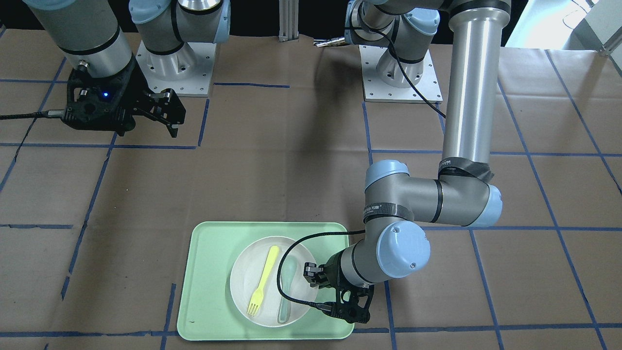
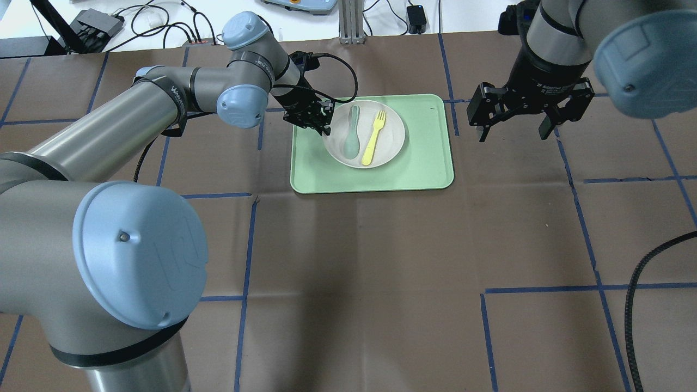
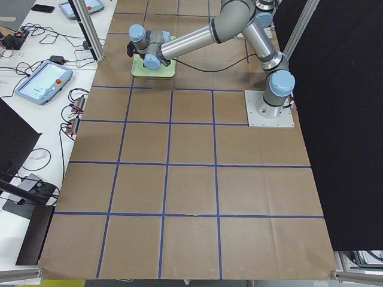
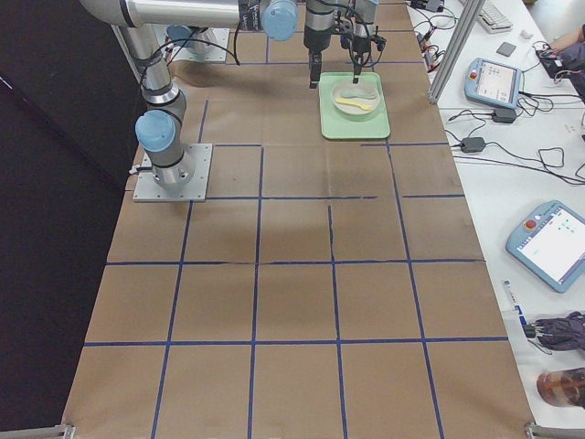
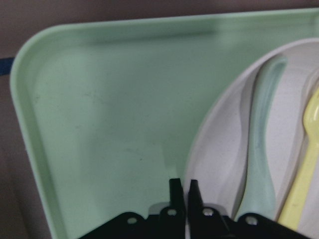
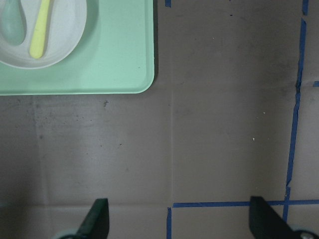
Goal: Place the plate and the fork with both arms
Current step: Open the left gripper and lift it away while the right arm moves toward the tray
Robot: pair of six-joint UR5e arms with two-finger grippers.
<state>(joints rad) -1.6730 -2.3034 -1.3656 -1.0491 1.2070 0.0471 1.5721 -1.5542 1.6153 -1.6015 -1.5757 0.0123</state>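
The off-white plate (image 2: 393, 136) lies on the light-green tray (image 2: 425, 158). The pale-yellow fork (image 2: 374, 137) lies on the plate beside a grey-green spoon (image 2: 352, 136). My left gripper (image 2: 321, 118) is at the plate's left rim, its fingers nearly together. In the left wrist view, the gripper (image 5: 182, 185) opens at the rim of the plate (image 5: 219, 164), with the spoon (image 5: 259, 149) and fork (image 5: 304, 174) beyond. My right gripper (image 2: 512, 133) is open and empty, hovering right of the tray. Its wrist view shows the fork (image 6: 40, 30) on the plate (image 6: 60, 40) at top left.
The tray (image 1: 209, 282) sits on brown paper marked with blue tape lines (image 2: 544, 289). The two arm bases (image 1: 403, 73) stand at the robot's side of the table. Tablets and cables (image 4: 548, 242) lie on the white bench beyond the far edge.
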